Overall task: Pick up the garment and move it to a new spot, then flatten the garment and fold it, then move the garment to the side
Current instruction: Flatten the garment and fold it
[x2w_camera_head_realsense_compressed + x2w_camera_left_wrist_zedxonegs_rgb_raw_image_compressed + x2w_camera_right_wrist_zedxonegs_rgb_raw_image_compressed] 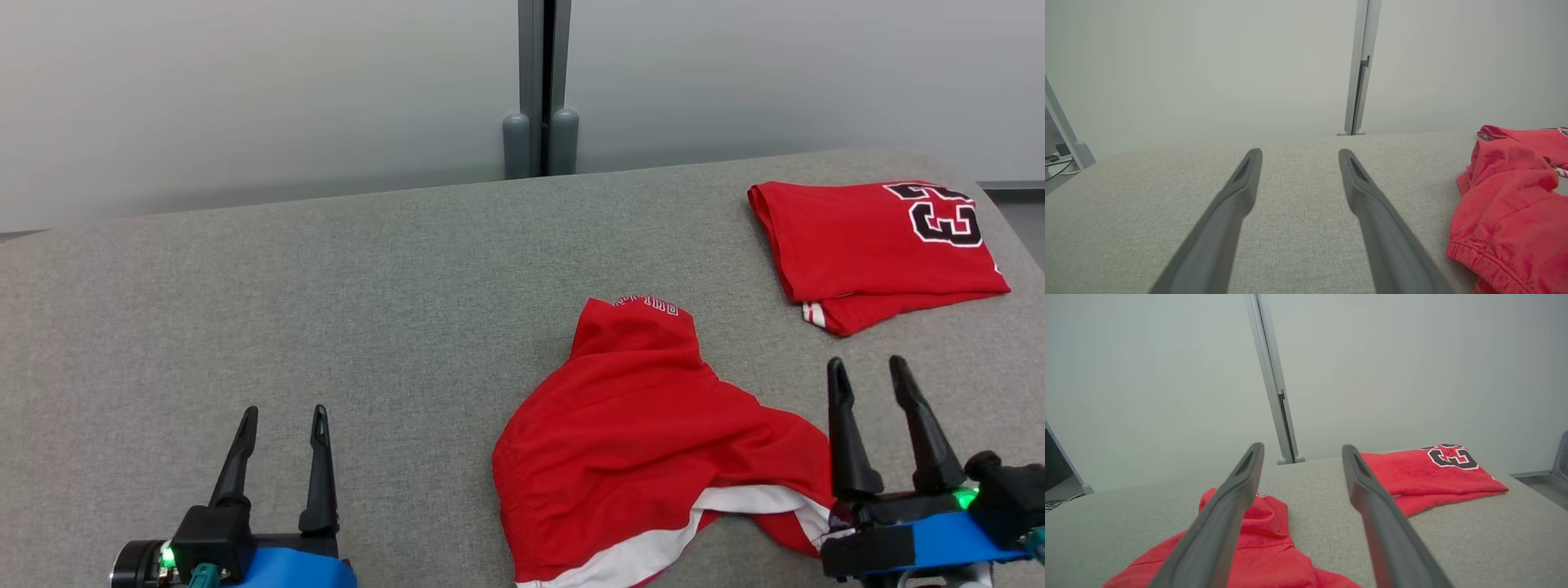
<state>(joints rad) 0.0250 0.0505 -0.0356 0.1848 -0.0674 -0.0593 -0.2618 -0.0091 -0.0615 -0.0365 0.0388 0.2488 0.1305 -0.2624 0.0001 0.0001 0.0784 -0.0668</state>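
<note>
Head view: left gripper [284,412] and right gripper [866,363] both stand spread and empty, and a pinch on the crumpled garment [645,441], near right beside the right gripper, may catch one layer only. Its thin red cloth, white-trimmed, lies in soft folds on grey woven padding [326,310]

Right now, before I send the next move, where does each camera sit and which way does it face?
Head view: high on the robot, looking forward and down on the grey fabric surface; left gripper and right gripper show, both open.
Left wrist view: low over the surface, facing along the left fingers toward the wall; crumpled garment at its right edge.
Right wrist view: along the right fingers, over the crumpled garment toward the folded jersey.
Shared: both wrist views show the crumpled garment and the grey post.
</note>
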